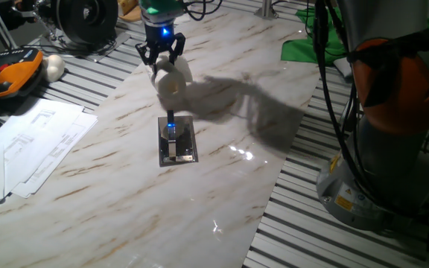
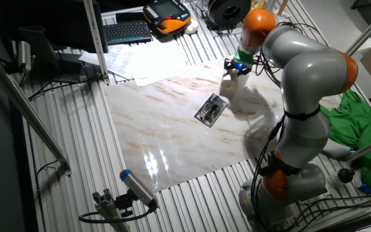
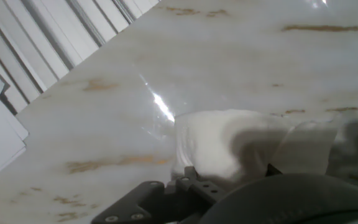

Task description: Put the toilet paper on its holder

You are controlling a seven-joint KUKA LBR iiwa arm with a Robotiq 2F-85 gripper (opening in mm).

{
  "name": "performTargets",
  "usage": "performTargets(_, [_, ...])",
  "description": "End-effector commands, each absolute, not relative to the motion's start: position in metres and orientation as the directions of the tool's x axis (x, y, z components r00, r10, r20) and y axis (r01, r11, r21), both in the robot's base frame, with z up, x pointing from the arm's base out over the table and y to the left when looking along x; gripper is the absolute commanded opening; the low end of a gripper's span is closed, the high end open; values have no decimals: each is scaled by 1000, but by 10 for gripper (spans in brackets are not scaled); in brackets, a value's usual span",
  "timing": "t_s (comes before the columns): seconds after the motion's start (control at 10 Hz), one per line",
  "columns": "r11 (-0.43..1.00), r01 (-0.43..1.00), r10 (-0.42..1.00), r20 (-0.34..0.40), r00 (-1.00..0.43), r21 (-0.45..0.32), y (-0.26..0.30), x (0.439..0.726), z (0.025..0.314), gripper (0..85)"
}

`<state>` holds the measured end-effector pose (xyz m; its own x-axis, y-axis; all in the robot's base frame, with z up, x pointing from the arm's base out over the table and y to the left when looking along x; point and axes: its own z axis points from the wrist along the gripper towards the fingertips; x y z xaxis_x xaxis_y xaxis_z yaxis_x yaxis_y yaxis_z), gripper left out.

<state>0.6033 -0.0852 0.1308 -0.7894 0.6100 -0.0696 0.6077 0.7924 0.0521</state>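
The toilet paper (image 1: pixel 172 79) is a small white roll with a loose tail sheet, held just under my gripper (image 1: pixel 160 58) at the far side of the marble board. The jaws are closed on its top. In the hand view the roll (image 3: pixel 219 149) fills the middle, right above the fingers. The holder (image 1: pixel 176 141) is a dark flat plate with a shiny middle and a short upright peg. It lies on the board nearer the camera than the roll, apart from it. In the other fixed view the roll (image 2: pixel 230 82) hangs up and to the right of the holder (image 2: pixel 210 109).
A white ball-like object (image 1: pixel 53 67) and an orange pendant (image 1: pixel 10 74) lie at the left on the slatted table. Loose papers (image 1: pixel 28 141) overlap the board's left edge. A green cloth (image 1: pixel 311 45) lies at the back right. The arm's base (image 1: pixel 382 149) stands at the right.
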Motion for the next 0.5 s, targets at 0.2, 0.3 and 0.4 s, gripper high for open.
performTargets(0.2, [768, 638, 640, -79, -764, 50, -71, 594, 131, 170])
performTargets(0.3, [762, 645, 647, -81, -758, 49, -66, 591, 131, 170])
performTargets(0.4, [758, 651, 653, -84, -753, 49, -61, 589, 132, 170])
